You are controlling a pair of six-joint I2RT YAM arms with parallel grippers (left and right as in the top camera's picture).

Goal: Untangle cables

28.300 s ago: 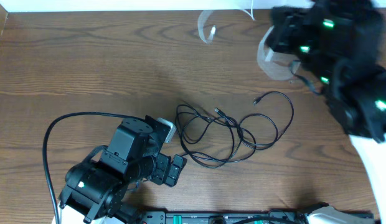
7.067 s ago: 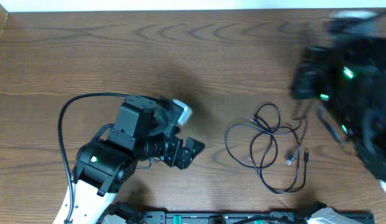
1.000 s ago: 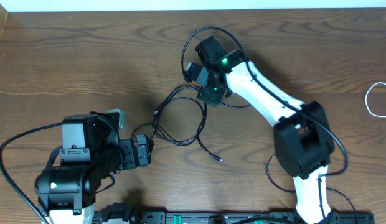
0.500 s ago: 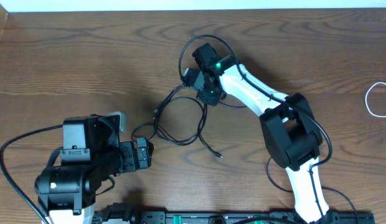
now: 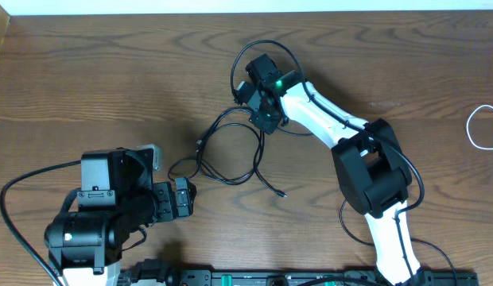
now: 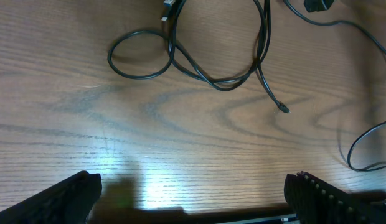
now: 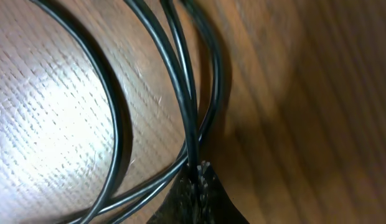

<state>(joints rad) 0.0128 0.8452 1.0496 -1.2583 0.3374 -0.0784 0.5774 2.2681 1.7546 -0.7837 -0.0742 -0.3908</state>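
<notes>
Right claw [image 7: 196,188] pinches thin black flexible cords [image 7: 187,112], loops beside it uncrossed not yet; thin white cord [image 5: 470,127] well apart; left claw [image 5: 183,198] gapes empty.

Holds the black cables [image 5: 200,146] at their far end in the closed right gripper [image 5: 261,123], near the tabletop's [image 5: 111,79] centre. Rests the left gripper [image 5: 182,199], jaws wide, by the near edge left of centre, just short of the loops. Shows a white cable [image 5: 469,127] curled at the right edge.
</notes>
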